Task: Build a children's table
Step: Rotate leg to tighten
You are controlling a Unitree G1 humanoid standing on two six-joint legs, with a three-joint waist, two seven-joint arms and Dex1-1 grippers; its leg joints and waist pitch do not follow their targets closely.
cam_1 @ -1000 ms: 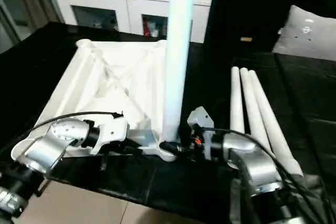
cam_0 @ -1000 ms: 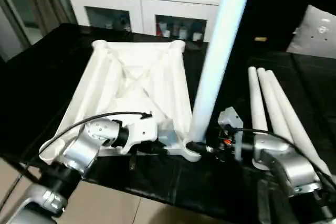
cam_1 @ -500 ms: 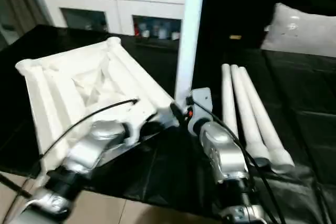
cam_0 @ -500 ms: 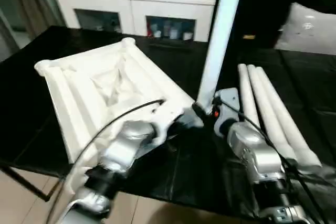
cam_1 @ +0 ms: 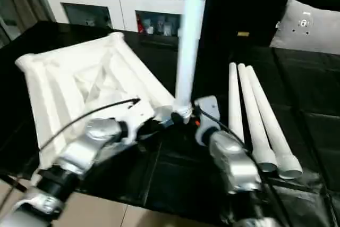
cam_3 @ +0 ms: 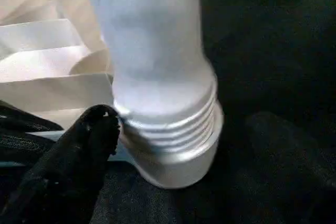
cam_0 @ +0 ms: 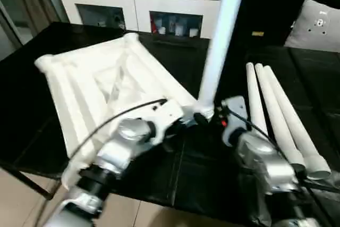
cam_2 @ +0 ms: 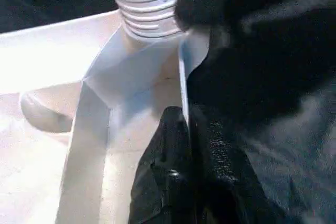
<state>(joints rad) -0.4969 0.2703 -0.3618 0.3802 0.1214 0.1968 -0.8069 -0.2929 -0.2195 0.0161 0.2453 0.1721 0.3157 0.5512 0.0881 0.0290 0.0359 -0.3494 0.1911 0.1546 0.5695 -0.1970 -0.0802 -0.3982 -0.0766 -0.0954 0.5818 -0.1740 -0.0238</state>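
Upright long white tapered plastic leg [cam_0: 220, 41] seats in the tabletop [cam_0: 101, 86] corner socket, 12 o'clock of the right hand [cam_0: 215, 119], grip unclear; left hand [cam_2: 184, 145] clamps the rim

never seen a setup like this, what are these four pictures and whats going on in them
This is a humanoid robot with two silver arms, each ending in black jaws, building a children's table. The two wide pictures come from cameras on its head, looking down over its forearms. The two close-ups come from cameras on its wrists.

On the black surface lies the white tabletop, upside down, ribs showing. One leg stands upright at its near corner socket. Three spare legs lie side by side to the right.

The left gripper pinches the tabletop's rim beside that socket. The right gripper is at the foot of the upright leg; whether it grips is unclear.

Behind stands a white cabinet.
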